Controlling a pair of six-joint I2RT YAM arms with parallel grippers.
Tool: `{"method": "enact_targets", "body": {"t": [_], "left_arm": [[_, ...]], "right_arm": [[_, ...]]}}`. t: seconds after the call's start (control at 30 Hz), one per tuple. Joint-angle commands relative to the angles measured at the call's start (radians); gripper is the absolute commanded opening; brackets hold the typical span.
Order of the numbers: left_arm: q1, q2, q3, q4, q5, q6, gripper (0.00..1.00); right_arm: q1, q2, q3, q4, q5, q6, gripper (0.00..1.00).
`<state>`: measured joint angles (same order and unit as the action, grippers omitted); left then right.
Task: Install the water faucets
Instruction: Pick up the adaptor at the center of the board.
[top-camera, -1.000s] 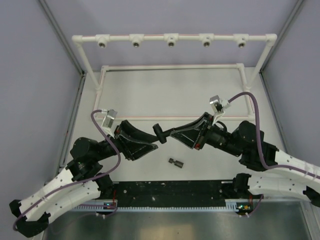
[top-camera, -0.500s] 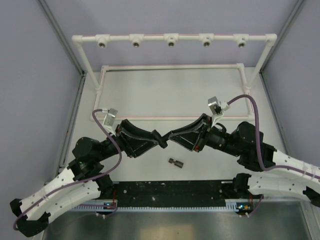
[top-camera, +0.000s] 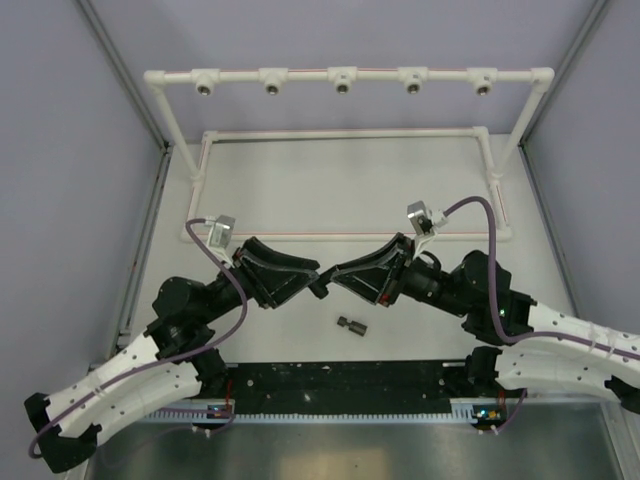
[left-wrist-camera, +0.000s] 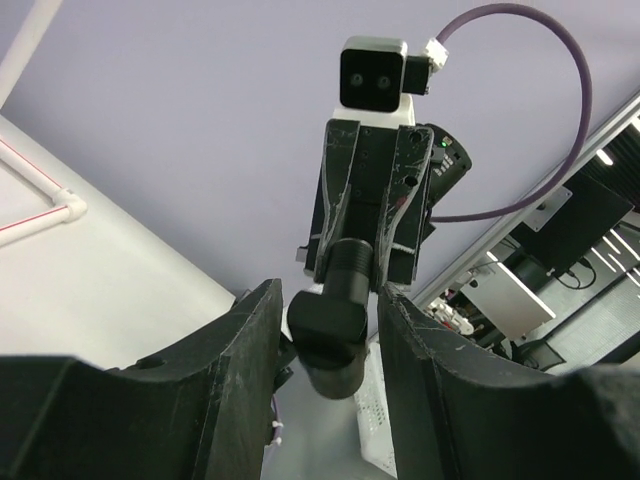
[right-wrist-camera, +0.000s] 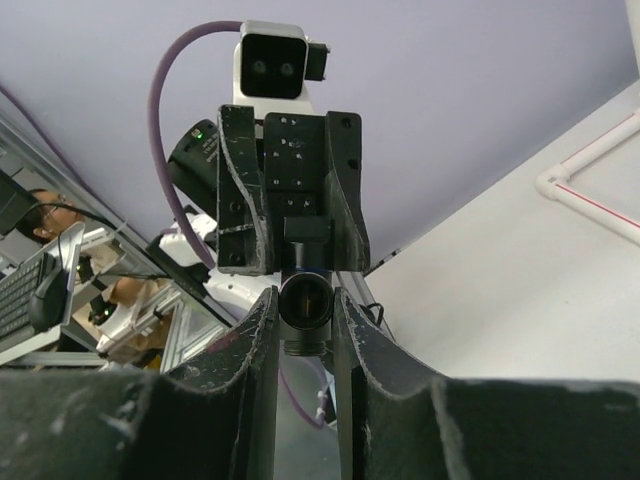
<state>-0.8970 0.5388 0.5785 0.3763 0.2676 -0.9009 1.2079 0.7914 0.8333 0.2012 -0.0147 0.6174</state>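
The T-shaped black faucet (top-camera: 322, 283) hangs above the table's middle, between the two gripper tips. My right gripper (right-wrist-camera: 305, 300) is shut on its threaded body (right-wrist-camera: 306, 305). My left gripper (left-wrist-camera: 330, 295) is open; its jaws stand either side of the faucet's blocky far end (left-wrist-camera: 335, 320), with a small gap on each side. In the top view the left gripper (top-camera: 312, 279) and right gripper (top-camera: 336, 274) meet tip to tip. The short stubby faucet (top-camera: 351, 324) lies loose on the table, just in front of them.
The white pipe frame (top-camera: 342, 75) stands at the back with several metal-ringed sockets (top-camera: 272, 88) along its top bar. Its base rectangle (top-camera: 340, 133) lies on the table. A black strip (top-camera: 340, 380) runs along the near edge. Grey walls close in both sides.
The left gripper has barely moved and its open jaws surround the faucet's end. The right gripper, still holding the faucet, has shifted slightly left and forward.
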Motion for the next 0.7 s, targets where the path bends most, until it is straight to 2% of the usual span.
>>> {"method": "enact_targets", "body": {"t": [0.0,0.3,0.47,0.5,0.57,0.6,0.63,0.67], "left_arm": [[0.001,0.015,-0.008,0.107,-0.016,-0.039,0.48],[0.001,0.032,-0.037,0.154,-0.028,-0.085,0.45],[0.001,0.035,-0.04,0.148,-0.048,-0.087,0.38],[0.001,0.033,-0.04,0.147,-0.062,-0.092,0.33],[0.001,0.033,-0.043,0.145,-0.082,-0.099,0.07],[0.001,0.03,-0.043,0.141,-0.091,-0.102,0.0],[0.001,0.027,-0.046,0.138,-0.099,-0.101,0.0],[0.001,0.024,-0.049,0.138,-0.113,-0.102,0.0]], "right_arm": [[0.002,0.008,-0.014,0.174,0.012,0.039,0.0],[0.001,0.028,-0.072,0.283,0.073,0.07,0.0],[0.002,0.054,-0.086,0.328,0.058,0.085,0.0],[0.002,0.063,-0.085,0.328,0.053,0.087,0.0],[0.004,0.066,-0.083,0.322,0.051,0.084,0.0],[0.002,0.065,-0.082,0.317,0.053,0.082,0.0],[0.004,0.059,-0.082,0.311,0.061,0.079,0.02],[0.002,0.049,-0.085,0.307,0.07,0.067,0.14]]}}
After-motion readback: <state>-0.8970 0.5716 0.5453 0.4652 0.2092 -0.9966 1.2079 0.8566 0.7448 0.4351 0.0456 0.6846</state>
